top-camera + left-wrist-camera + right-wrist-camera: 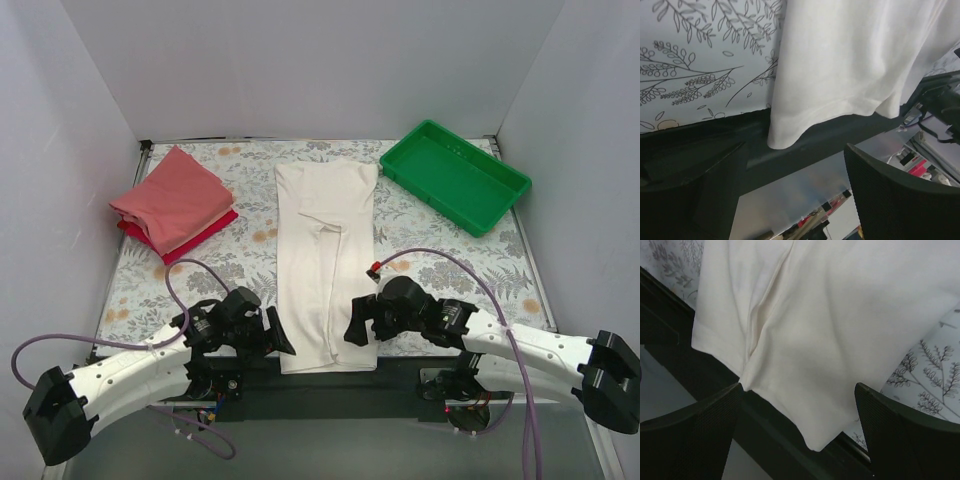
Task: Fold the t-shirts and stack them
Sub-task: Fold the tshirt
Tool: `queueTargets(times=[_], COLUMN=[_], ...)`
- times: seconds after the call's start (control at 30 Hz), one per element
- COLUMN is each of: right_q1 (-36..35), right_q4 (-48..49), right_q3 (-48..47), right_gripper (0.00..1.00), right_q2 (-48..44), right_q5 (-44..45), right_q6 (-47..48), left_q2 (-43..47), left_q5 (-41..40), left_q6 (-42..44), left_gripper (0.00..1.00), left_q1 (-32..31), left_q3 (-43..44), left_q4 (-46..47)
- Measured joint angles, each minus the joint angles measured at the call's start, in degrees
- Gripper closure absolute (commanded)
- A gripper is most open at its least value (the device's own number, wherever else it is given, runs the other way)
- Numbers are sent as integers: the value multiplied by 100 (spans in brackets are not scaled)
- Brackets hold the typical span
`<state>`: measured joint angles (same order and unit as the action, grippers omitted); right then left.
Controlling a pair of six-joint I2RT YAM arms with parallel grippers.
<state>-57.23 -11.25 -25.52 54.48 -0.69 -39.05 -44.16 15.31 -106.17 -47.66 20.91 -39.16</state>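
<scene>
While the left fingers [900, 200] and right fingers [690, 440] stand spread, the soft cream t-shirt [325, 260] forms a long strip.

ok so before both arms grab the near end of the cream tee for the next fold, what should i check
1. Left gripper open: ok, fingers spread, nothing between them.
2. Right gripper open: ok, empty too.
3. Cream t-shirt lying as a long narrow strip: ok.
4. Near hem reachable: ok, it hangs over the table's near edge, with a gripper by each corner.
5. Pink and red stack out of the way: ok, apart at the far left.
6. Lower layers of the strip lined up: cannot tell, hidden.
</scene>
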Motion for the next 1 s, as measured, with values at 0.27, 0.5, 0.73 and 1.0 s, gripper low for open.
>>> queueTargets(times=[0.27,0.5,0.73,1.0], right_q1=[-415,-798,-1108,-1274], right_q4=[-461,-758,-953,-914], right_q3=[479,505,706,719], right_gripper=[2,2,13,40], right_q2=[-577,-879,-927,-621], right_q5=[-271,-339,-240,151], right_q6=[-640,-1073,-1558,-2006], left_q2=[-199,-680,-1014,-1128], left_q5=[188,291,310,317], left_q6=[-247,-380,-382,-374], left_gripper=[46,68,100,100], left_q1=[-297,-422,-470,-474], left_q3=[-345,-459,-461,-461], left_q4=[155,730,999,1126])
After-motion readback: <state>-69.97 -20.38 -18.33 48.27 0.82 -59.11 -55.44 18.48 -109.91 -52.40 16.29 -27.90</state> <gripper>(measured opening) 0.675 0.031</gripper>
